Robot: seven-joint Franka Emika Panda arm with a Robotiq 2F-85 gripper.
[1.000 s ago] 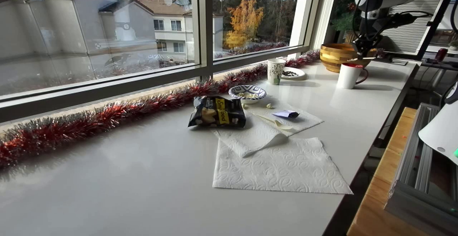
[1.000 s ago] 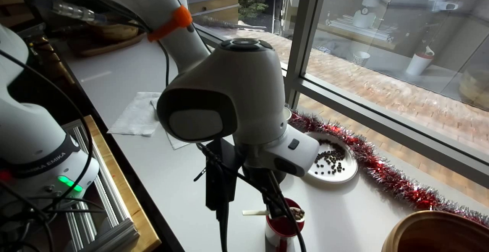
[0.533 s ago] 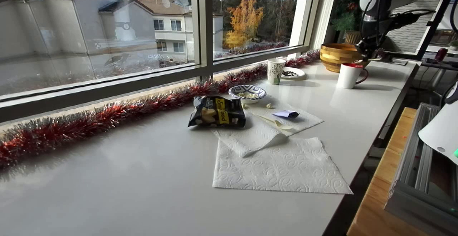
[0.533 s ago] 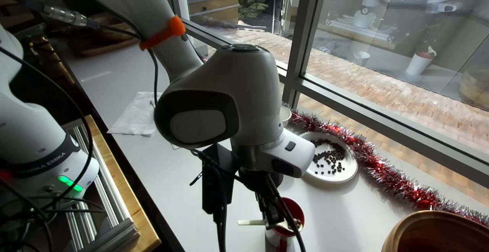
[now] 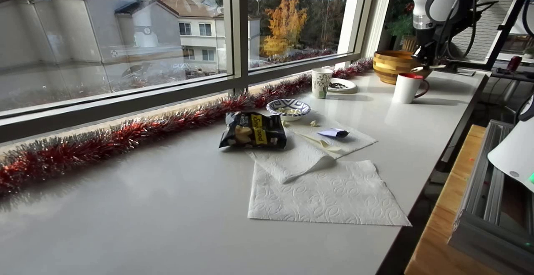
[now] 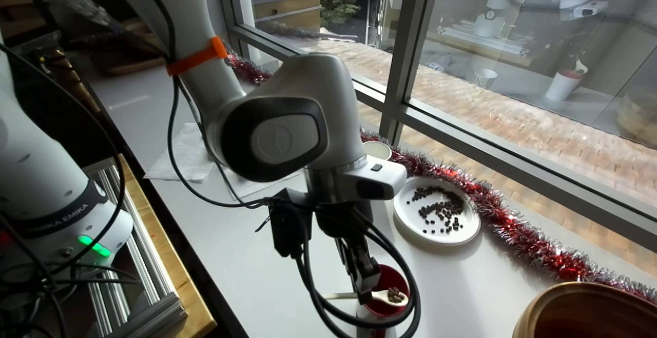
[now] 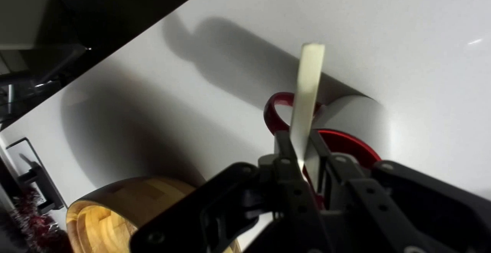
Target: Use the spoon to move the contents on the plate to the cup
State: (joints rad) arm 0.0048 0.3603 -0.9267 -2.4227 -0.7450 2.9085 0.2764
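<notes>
Wrist view shows the end effector (image 7: 302, 142) pinching the spoon (image 7: 306, 95) sideways, its scoop (image 6: 382, 295) over the cup (image 7: 358, 118) in both exterior views, ready, I'd guess, to tip.

The arm (image 6: 303, 79) is sharply bent, and the tool (image 7: 300, 138) is pointed downward below the wrist (image 6: 354, 184), its fingers (image 7: 284, 147) clamped with a narrow gap between them.
</notes>
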